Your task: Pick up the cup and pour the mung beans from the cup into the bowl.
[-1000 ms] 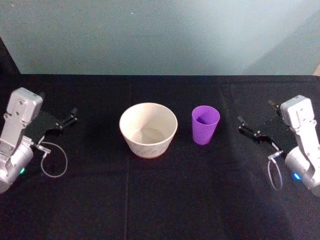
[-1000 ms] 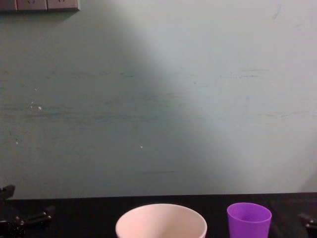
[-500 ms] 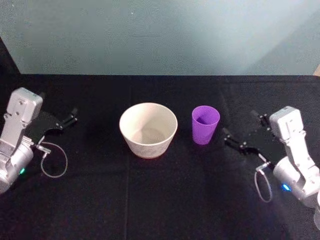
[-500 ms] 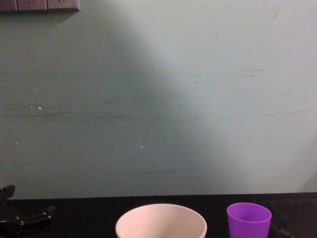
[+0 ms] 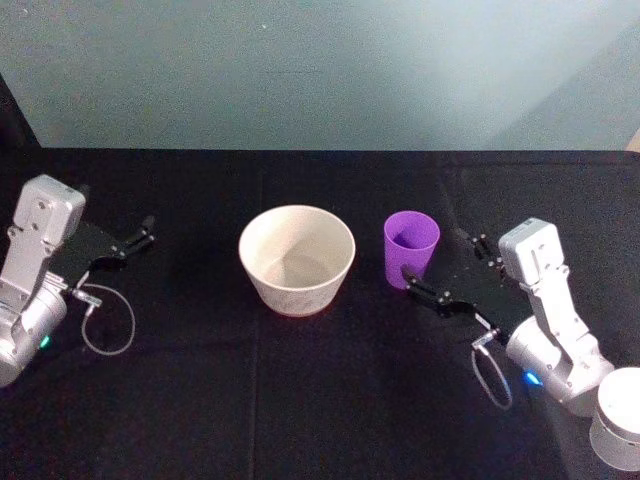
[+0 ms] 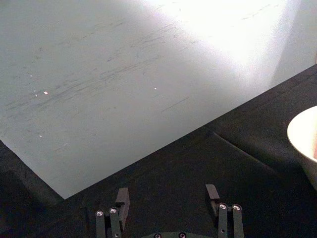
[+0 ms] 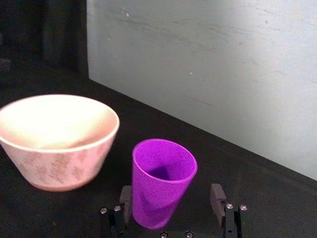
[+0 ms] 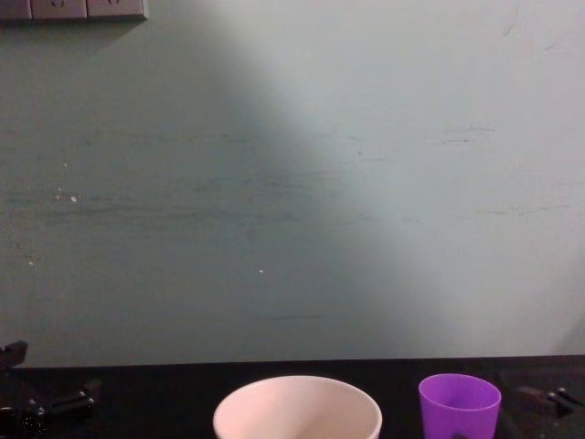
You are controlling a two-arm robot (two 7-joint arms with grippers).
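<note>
i am the right gripper [image 5: 440,262], jaws spread wide and holding nothing, low over the black table [image 5: 320,400] at about 4 o'clock from the purple cup [image 5: 411,248]. the cup stands upright at 3 o'clock from the cream bowl [image 5: 296,287], just beside it but apart, right in the mouth of my jaws. i cannot tell whether either finger touches it. i cannot make out the mung beans inside it. i judge the cup light, thin-walled and smooth, and its taper could let it slide down through a loose grip. i would close on the wall around mid-height, firmly but without crushing it, and keep it level until it is over the bowl. the left gripper [image 6: 167,193] rests open at the bowl's 9 o'clock, well apart.
</note>
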